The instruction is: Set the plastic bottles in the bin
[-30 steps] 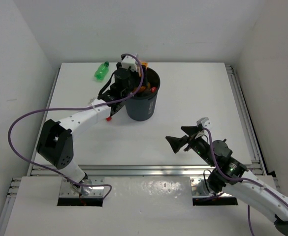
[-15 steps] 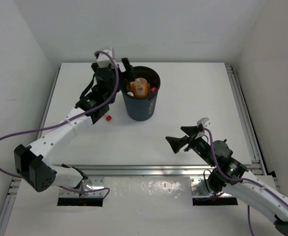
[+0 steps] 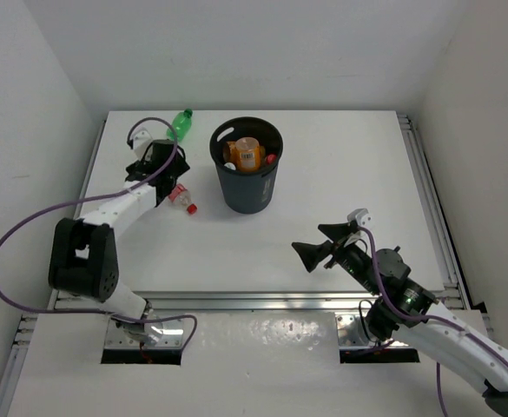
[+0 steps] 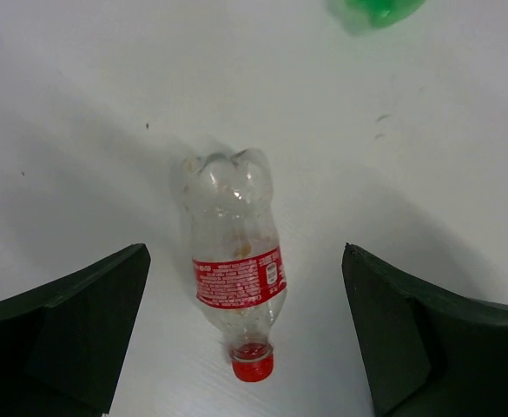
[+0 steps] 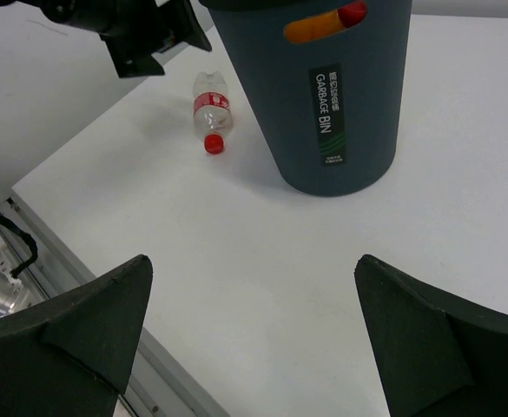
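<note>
Left wrist view looks straight down on a clear bottle (image 4: pixel 234 287) lying on its side on the white table (image 4: pixel 80 113). It sits in the gap of the left gripper (image 4: pixel 245 261), whose dark, matte, wedge-shaped fingers (image 4: pixel 71 330) are spread wide to either side at the lower corners of the frame. They touch nothing and hold nothing. The bottle is thin, see-through plastic, dented and crumpled, with a lobed base toward the top of the frame. It has a red label band around its middle and a ribbed red cap toward the bottom edge. At the upper right edge a blurred piece of the green bottle (image 4: pixel 375 10) shows, apart from the clear one.

From the top external camera, the green bottle (image 3: pixel 180 124) lies at the upper left of the table. The bin (image 3: pixel 249 195), a round, dark, smooth-walled tub that tapers downward, stands right of it. Inside are an orange bottle (image 3: pixel 247 154) and a red cap (image 3: pixel 271 159).

The right gripper (image 3: pixel 317 243) hangs at the lower right with its jaws parted wide and nothing between them, well apart from the bin.
</note>
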Tool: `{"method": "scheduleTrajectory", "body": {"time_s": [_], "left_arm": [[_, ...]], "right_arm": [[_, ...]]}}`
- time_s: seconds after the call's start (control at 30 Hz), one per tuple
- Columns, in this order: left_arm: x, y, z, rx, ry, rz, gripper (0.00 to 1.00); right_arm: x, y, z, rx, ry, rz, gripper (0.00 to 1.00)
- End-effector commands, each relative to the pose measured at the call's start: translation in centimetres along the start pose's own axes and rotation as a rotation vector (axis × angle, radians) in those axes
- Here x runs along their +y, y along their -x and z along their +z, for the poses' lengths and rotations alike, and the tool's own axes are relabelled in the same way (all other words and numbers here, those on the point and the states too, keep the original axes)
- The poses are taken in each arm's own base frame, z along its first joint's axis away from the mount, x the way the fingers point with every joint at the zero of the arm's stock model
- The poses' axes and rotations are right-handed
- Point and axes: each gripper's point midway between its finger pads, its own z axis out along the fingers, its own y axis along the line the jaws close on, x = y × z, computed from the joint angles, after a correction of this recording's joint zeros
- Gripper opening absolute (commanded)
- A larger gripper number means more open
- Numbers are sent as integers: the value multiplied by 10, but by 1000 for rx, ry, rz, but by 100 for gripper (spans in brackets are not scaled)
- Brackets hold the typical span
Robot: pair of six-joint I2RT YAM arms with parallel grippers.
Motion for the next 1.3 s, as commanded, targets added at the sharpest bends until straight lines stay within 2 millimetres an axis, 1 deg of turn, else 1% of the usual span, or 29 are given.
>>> {"method": "scheduleTrajectory", "body": {"time_s": [0.0, 0.07, 0.13, 0.23, 0.37, 0.43, 0.63, 0.67, 0.7, 0.8, 0.83, 0.9, 0.93, 1.0, 1.03, 1.07, 1.1, 1.13, 1.17, 1.2, 1.23, 1.27], "left_arm": [[0, -11, 19, 33, 9, -71, 100], [3, -25, 32, 74, 16, -69, 100], [5, -34, 40, 92, 27, -66, 100], [14, -51, 55, 120, 67, -56, 100], [17, -62, 67, 126, 76, -49, 99], [15, -62, 73, 101, 60, -65, 98], [13, -77, 87, 126, 59, -41, 89], [13, -78, 87, 126, 56, -42, 84], [14, -82, 88, 131, 51, -42, 81], [14, -84, 87, 132, 38, -35, 65], [16, -85, 87, 135, 40, -33, 55], [16, -84, 86, 131, 38, -30, 43], [16, -84, 86, 129, 34, -31, 32], [15, -79, 80, 119, 18, -39, 24], [12, -76, 77, 115, 5, -39, 18], [6, -65, 68, 97, -28, -45, 16], [3, -58, 62, 86, -44, -44, 11], [-9, -39, 49, 54, -100, -58, 8], [-12, -33, 40, 42, -124, -38, 5], [-17, -23, 30, 22, -147, -38, 0], [-19, -25, 29, 26, -151, -21, 0], [-33, 18, -6, -73, -213, -39, 0]], "right_arm": [[4, 9, 3, -37, 15, 11, 98], [3, 7, 4, -31, 10, 8, 98], [4, 8, 4, -26, 10, 8, 98], [4, 7, 4, -26, 12, 6, 98], [3, 8, 4, -32, 7, 5, 98], [4, 8, 4, -31, 10, 5, 98], [2, 7, 6, -26, -1, 1, 98], [2, 8, 6, -28, -2, 2, 98], [1, 8, 5, -27, -4, -2, 98], [2, 11, 4, -36, -2, 0, 98], [2, 12, 4, -39, -2, 0, 98], [2, 13, 3, -45, -1, 3, 98], [2, 13, 3, -45, -2, 4, 98], [1, 13, 3, -40, -7, 3, 98], [1, 13, 3, -40, -7, 5, 98], [1, 13, 3, -40, -7, 5, 98], [1, 12, 3, -39, -7, 6, 98], [2, 12, 3, -41, -5, 7, 98], [2, 13, 3, -42, -3, 8, 98], [2, 13, 3, -43, -1, 7, 98], [3, 13, 3, -45, 3, 9, 98], [2, 13, 3, -48, 0, 5, 98]]}}
